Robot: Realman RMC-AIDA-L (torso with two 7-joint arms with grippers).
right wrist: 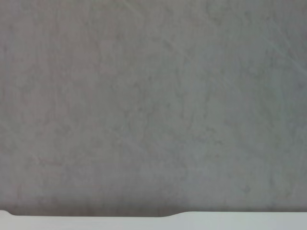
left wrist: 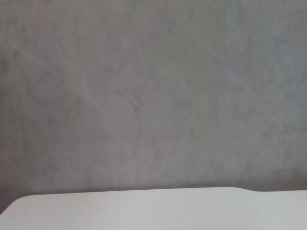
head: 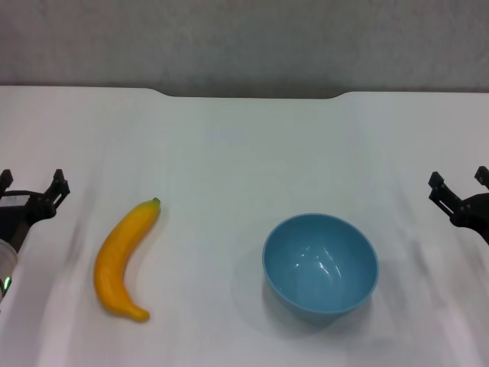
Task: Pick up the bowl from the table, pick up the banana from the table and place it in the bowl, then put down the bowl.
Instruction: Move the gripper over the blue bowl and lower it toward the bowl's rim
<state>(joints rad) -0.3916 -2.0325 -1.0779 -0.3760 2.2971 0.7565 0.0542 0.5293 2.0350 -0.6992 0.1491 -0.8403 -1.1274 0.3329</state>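
A light blue bowl (head: 321, 264) stands upright on the white table (head: 244, 153), right of centre near the front. A yellow-orange banana (head: 122, 260) lies on the table left of centre, its dark stem tip pointing away from me. My left gripper (head: 30, 188) is open at the far left edge, left of the banana and apart from it. My right gripper (head: 458, 183) is open at the far right edge, right of the bowl and apart from it. Both are empty. Neither wrist view shows the bowl or the banana.
The table's far edge has a shallow notch (head: 252, 95) with a grey wall (head: 244, 38) behind. The wrist views show only that wall and a strip of the table edge (left wrist: 144, 211) (right wrist: 240, 221).
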